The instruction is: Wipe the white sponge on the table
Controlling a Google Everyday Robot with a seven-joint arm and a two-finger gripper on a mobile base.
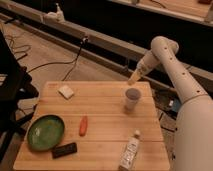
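Camera view gives you the table [105,111] first, a square plank top filling most of the scene, and every place below is counted from it. The robot arm [176,70] rises off the table's right side and bends back down toward its far edge.

On the table's near-left part lies a green plate [31,135]. A white bottle [130,152] lies at the near edge, right of centre. A paper cup [132,98] stands upright in the far-right part. A flat black object [64,149] rests at the near edge, just beside the plate, and an orange carrot-like piece [83,126] lies near the table's middle.

The white sponge [66,91] sits flat near the table's far-left corner, apart from everything else. The gripper [134,76] hangs over the far edge on the right, just beyond the cup and well apart from the sponge. You cannot tell whether it is open or closed.

I judge the step in hand to be the reach. Carry the gripper along the table's far edge so you pass behind the cup, not over it. Come down squarely on the sponge and press lightly. Then stroke across the bare wood toward the table's centre, stopping short of the carrot piece.
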